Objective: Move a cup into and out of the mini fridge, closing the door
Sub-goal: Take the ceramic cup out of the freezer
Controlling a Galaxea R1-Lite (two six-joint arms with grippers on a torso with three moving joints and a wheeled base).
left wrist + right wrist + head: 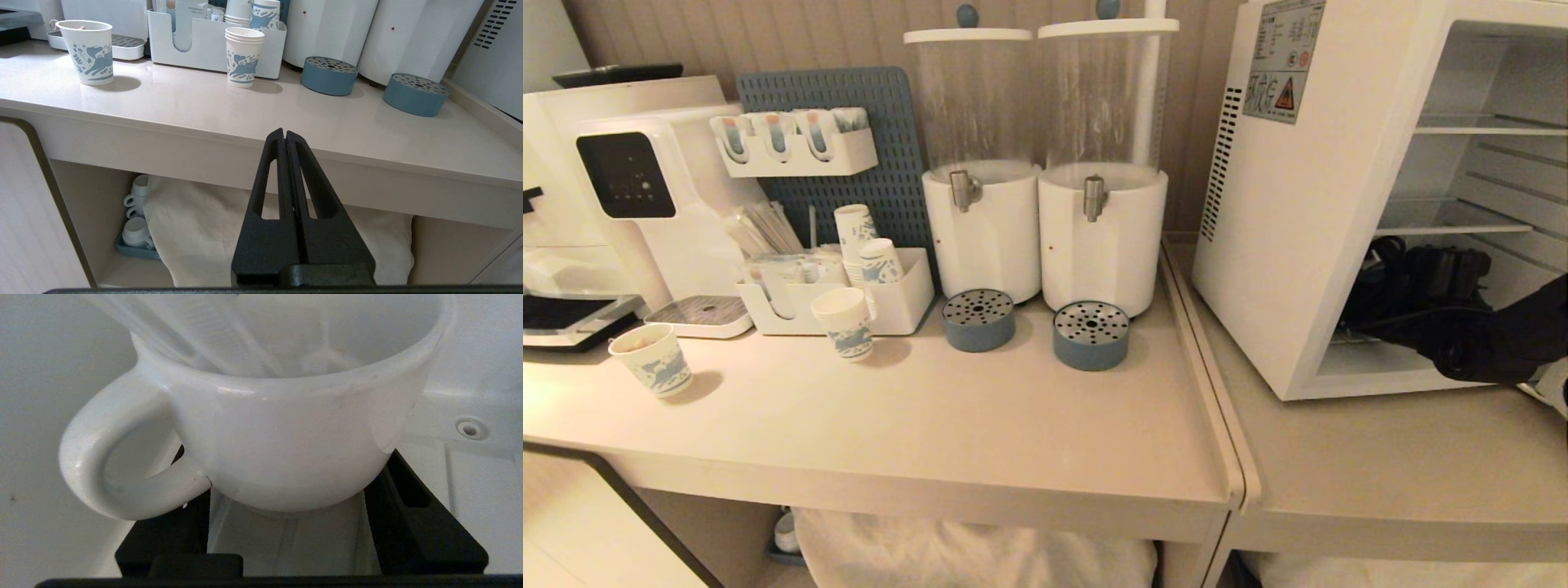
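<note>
from the head camera i start at the far left, where a white water dispenser (pixel 658 192) is partly cut off by the frame edge. a patterned paper cup (pixel 653 359) stands alone on the counter (pixel 915 425) in front of it, and a second paper cup (pixel 844 323) stands just in front of the white organiser tray (pixel 907 306). two cylindrical drink dispensers (pixel 1039 163) come next, each with a blue drip tray (pixel 978 320) below its tap.

my left gripper (pixel 284 136) is out of the head view; its own camera shows it below the counter's front edge, fingers pressed together on nothing. under the counter i can make out white mugs (pixel 137 220) half hidden by a white cloth (pixel 229 228).

at the right stands the mini fridge (pixel 1282 245), its interior open to me; its door is not in view, and the frame cuts off its right side. my right arm (pixel 1462 327) reaches into the bottom compartment, and its dark bulk hides the cup from the head camera.

the right wrist camera shows the right gripper (pixel 286 506) with a finger on each side of the white cup (pixel 282 449), inside the fridge, handle sticking out past one finger. the fingers are pressing on the cup, but i cannot tell whether it sits on the floor.
</note>
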